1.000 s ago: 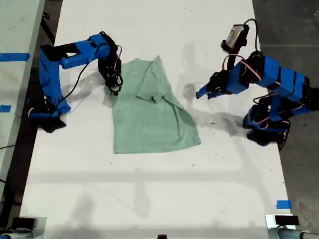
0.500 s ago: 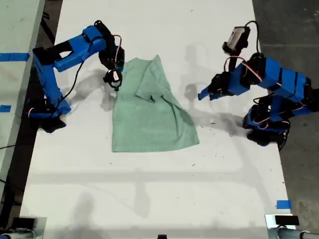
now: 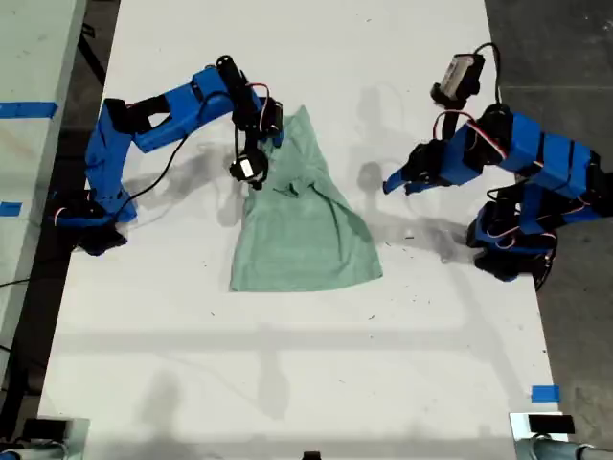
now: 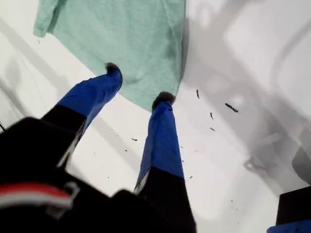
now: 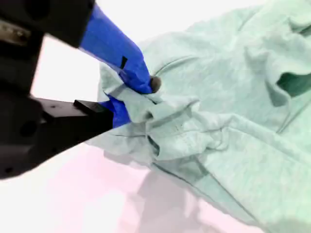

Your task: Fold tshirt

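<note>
The pale mint-green tshirt [image 3: 306, 230] lies partly folded in the middle of the white table [image 3: 287, 383]. My second gripper [image 3: 249, 171] is at the tshirt's edge toward the exterior view's left, shut on a bunched fold of tshirt [image 5: 233, 121] fabric, as my second gripper [image 5: 138, 99] shows in its wrist view. My first gripper [image 3: 388, 184] hovers off the table on the exterior view's right, apart from the cloth. Its fingers [image 4: 164, 99] stand open, with a corner of the tshirt [image 4: 126, 39] just beyond my first gripper [image 4: 138, 82] and nothing between them.
The arm bases sit at the table's edges on the exterior view's left [image 3: 86, 216] and right [image 3: 512, 254]. A blue tape mark [image 3: 545, 393] is near the front right. A second surface with blue tape [image 3: 29, 108] runs along the left, dark floor [image 3: 565, 57] along the right.
My second gripper has moved toward the exterior view's right, pulling the tshirt's left edge inward so the cloth is narrower. My first gripper has hardly moved.
</note>
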`<act>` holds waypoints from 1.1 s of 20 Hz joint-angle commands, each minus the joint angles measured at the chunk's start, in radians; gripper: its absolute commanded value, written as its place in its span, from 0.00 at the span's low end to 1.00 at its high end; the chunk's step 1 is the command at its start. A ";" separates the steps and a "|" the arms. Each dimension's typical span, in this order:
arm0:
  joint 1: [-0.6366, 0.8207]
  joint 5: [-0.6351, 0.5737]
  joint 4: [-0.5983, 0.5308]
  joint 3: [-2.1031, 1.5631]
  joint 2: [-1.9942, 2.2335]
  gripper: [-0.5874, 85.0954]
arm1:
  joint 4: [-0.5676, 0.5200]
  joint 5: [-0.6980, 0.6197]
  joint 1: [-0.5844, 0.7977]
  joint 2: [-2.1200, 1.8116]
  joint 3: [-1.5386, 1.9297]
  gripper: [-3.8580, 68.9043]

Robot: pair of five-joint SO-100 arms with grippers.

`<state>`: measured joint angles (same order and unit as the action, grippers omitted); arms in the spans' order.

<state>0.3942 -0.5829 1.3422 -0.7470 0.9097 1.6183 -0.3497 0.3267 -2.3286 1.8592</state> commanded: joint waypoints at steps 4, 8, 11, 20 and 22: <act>-0.041 -0.041 -0.098 0.060 -0.097 0.35 | -0.011 0.020 -0.025 -0.040 0.000 0.25; -0.049 -0.041 0.064 0.041 0.040 0.37 | -0.012 0.026 -0.026 -0.061 0.026 0.25; -0.041 -0.031 0.229 -0.008 0.219 0.37 | -0.017 0.025 -0.026 -0.063 0.037 0.25; -0.224 0.183 0.385 -0.495 0.603 0.37 | -0.061 -0.012 -0.075 -0.003 0.067 0.33; -0.287 0.253 0.318 -0.657 0.703 0.37 | -0.077 -0.028 -0.095 0.018 0.072 0.35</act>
<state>0.1703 -0.3789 1.7119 -1.2993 1.4772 1.5708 -0.3559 0.2516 -2.3132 1.9328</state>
